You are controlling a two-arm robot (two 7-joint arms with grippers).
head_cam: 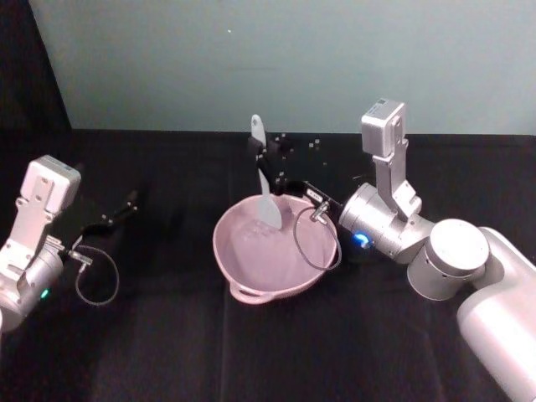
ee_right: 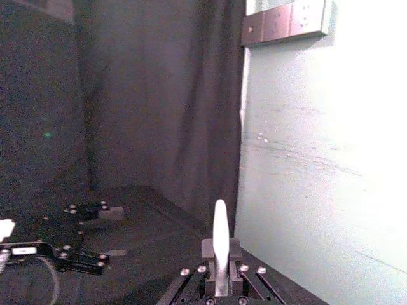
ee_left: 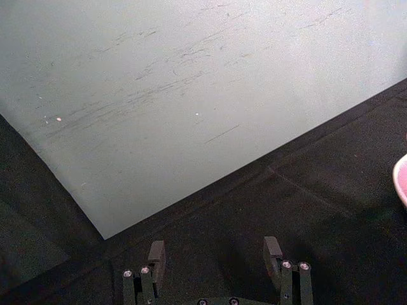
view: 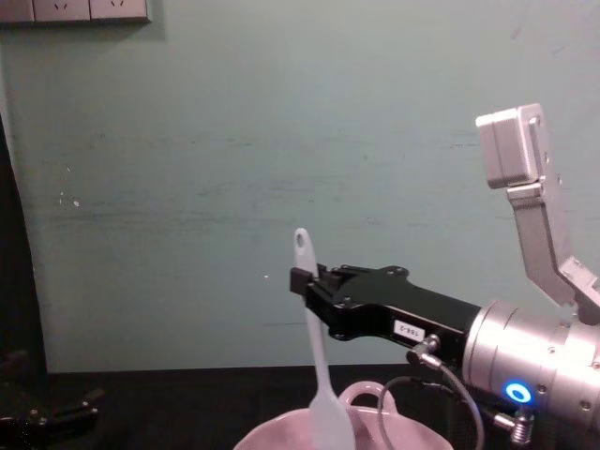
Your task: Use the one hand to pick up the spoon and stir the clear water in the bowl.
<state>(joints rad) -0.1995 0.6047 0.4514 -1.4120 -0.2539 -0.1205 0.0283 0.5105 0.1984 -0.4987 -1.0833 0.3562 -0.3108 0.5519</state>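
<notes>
Over the table [head_cam: 167, 335], my right gripper [view: 302, 279] has its fingers pinching the spoon [view: 314, 356] high on its handle, upright, so the paddle reaches down inside the pink bowl [head_cam: 239, 291] for stirring. Left gripper [ee_left: 215, 248] sits well apart, fingers spread.

White spoon [head_cam: 269, 211], pink bowl [head_cam: 219, 251] (black tabletop [head_cam: 167, 352])

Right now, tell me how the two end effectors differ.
The right end effector is shut on the spoon; the left end effector is open and empty. The right one is up at the bowl; the left one is well off to its left. Both are black, two-fingered.
</notes>
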